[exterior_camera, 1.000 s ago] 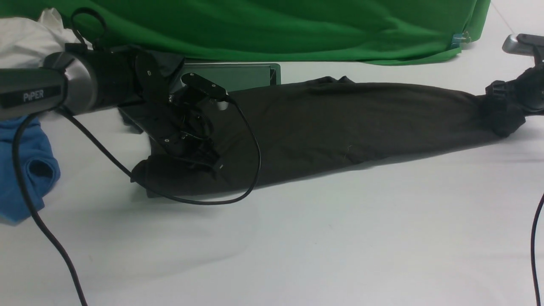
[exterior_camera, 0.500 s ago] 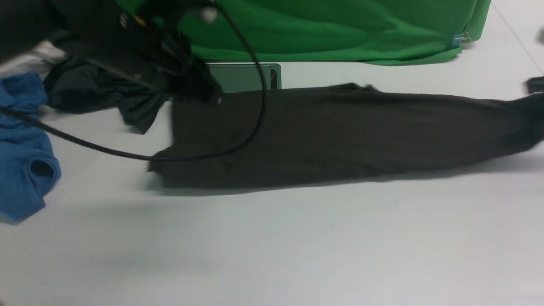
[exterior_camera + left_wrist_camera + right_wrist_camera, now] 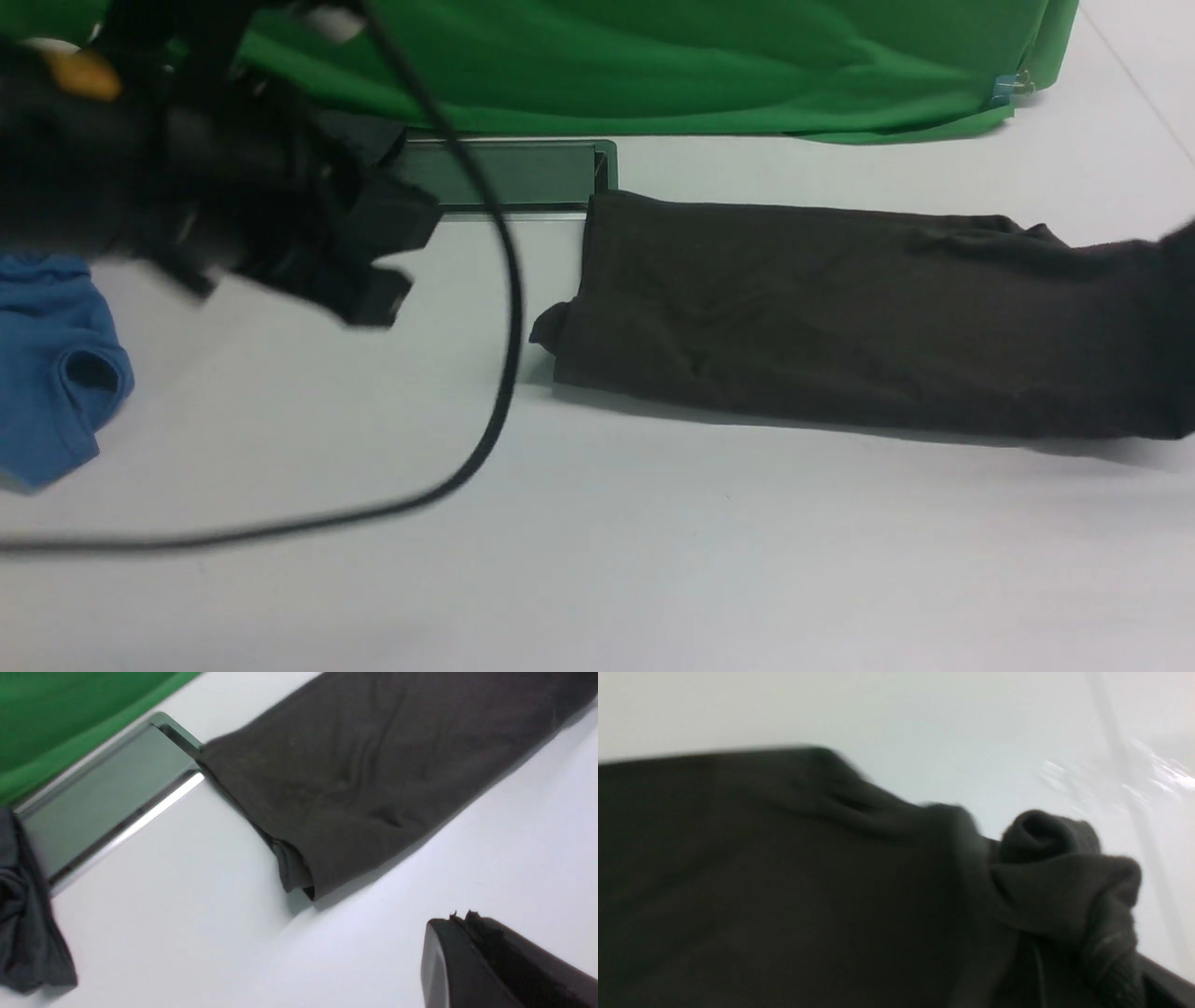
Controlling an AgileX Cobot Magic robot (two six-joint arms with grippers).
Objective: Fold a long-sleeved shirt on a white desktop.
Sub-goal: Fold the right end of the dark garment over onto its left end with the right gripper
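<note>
Right now I see the shirt [image 3: 840, 317] lying as a long dark folded band on the desktop [image 3: 653, 560], stretching from mid-table out past the right edge of the front view. Its left end is squared off, with a small tuck of fabric poking out at the near corner, and its far corner touches the end of a grey metal tray [image 3: 509, 173] set into the table. My right wrist view shows its other end bunched into a knot [image 3: 1064, 877] close to the camera; my right gripper itself is hidden, but it reads as clamped, and the bunching suggests cloth is caught in it. My left gripper [image 3: 373, 261] is blurred, raised above the table well left of the shirt, jaws together and holding nothing. Its cable [image 3: 499, 373] loops down across the table between the arm and the shirt. A blue shirt [image 3: 56, 364] sits at the left edge, a grey garment [image 3: 28, 914] beside the tray, and a green backdrop [image 3: 700, 65] behind. Open white table lies all along the near side.
</note>
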